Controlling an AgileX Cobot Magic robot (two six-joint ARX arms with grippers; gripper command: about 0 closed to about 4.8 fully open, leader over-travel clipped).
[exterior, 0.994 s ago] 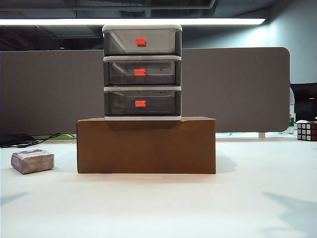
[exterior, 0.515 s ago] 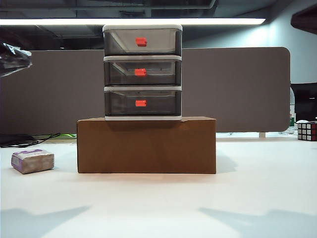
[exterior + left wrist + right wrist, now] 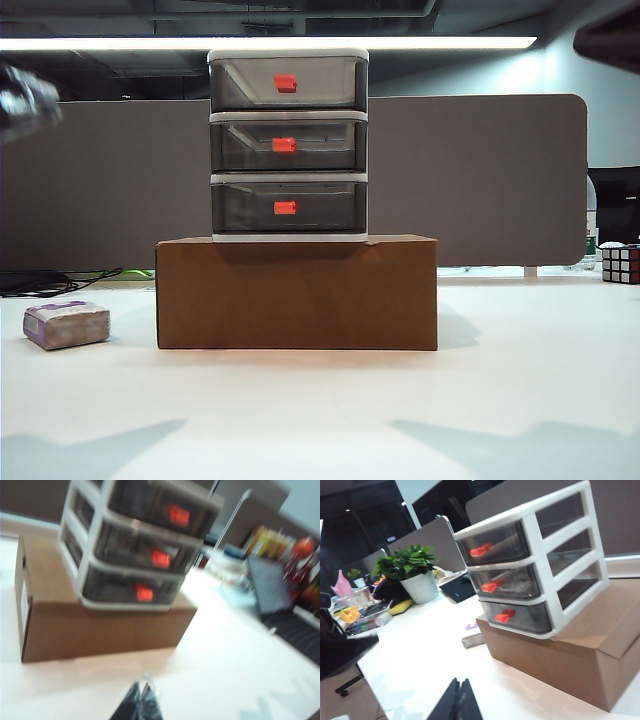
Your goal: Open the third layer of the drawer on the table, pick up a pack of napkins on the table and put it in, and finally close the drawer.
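Two closed, empty pincers, left pincer (image 3: 141,700) and right pincer (image 3: 457,700), hover above the white table (image 3: 320,420).

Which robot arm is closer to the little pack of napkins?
Left. The left gripper hangs blurred high at the exterior view's left edge, above the pack of napkins. The right gripper is up in the far top right corner, beyond the cardboard box.

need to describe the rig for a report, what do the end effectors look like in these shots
Both look black. The left end effector shows as dark pointed finger tips with a small metallic glint, blurred. The right end effector shows two slim black tapered fingers, pressed together. In the exterior view only dark blurs show at the top corners.
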